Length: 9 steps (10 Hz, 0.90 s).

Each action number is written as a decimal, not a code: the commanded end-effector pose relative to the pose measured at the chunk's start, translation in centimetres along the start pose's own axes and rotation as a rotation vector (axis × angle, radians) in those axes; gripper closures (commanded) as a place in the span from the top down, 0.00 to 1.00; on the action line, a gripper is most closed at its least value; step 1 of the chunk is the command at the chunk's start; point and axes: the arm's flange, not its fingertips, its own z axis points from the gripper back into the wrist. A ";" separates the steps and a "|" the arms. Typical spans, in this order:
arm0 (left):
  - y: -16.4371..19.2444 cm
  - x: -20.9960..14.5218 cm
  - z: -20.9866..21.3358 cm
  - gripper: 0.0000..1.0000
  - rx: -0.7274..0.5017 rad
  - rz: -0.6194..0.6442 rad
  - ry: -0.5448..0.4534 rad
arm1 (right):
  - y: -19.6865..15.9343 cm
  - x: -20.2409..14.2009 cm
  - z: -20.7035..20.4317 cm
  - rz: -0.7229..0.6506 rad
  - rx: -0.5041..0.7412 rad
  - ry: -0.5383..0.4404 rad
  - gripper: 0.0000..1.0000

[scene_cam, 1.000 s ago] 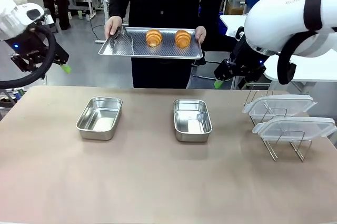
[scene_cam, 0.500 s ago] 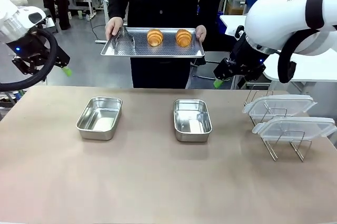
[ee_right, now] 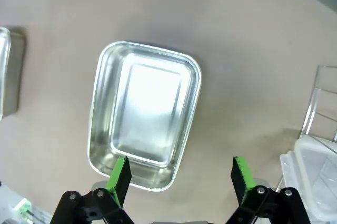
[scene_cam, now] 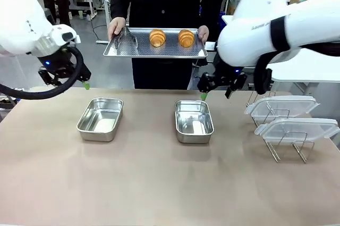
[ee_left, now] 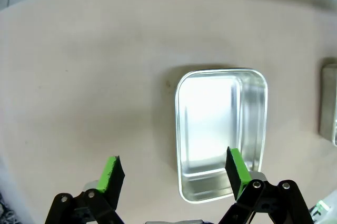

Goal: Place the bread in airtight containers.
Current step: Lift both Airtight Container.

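The bread, two golden ridged rolls [scene_cam: 156,37] [scene_cam: 186,38], lies on a perforated metal tray [scene_cam: 122,50] that a person holds in both hands beyond the far edge of the table. Two empty steel containers stand on the table, one on the left [scene_cam: 101,118] [ee_left: 221,129] and one at the centre [scene_cam: 194,120] [ee_right: 145,110]. My left gripper [scene_cam: 83,82] [ee_left: 174,168] hovers open above the far end of the left container. My right gripper [scene_cam: 207,94] [ee_right: 180,176] hovers open above the far end of the centre container. Neither gripper holds anything.
Metal tongs [scene_cam: 125,39] lie on the tray's left part. Two translucent lids [scene_cam: 281,106] [scene_cam: 297,128] rest on a wire rack [scene_cam: 273,151] at the right of the table. The beige tabletop [scene_cam: 159,183] in front of the containers is bare.
Both arms have swung inward and down a little over the table. The person's tray has shifted slightly right.
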 end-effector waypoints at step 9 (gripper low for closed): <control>-2.0 -1.5 -8.4 1.00 0.094 -0.060 0.119 | -0.6 -0.8 -8.5 -0.047 -0.059 0.058 1.00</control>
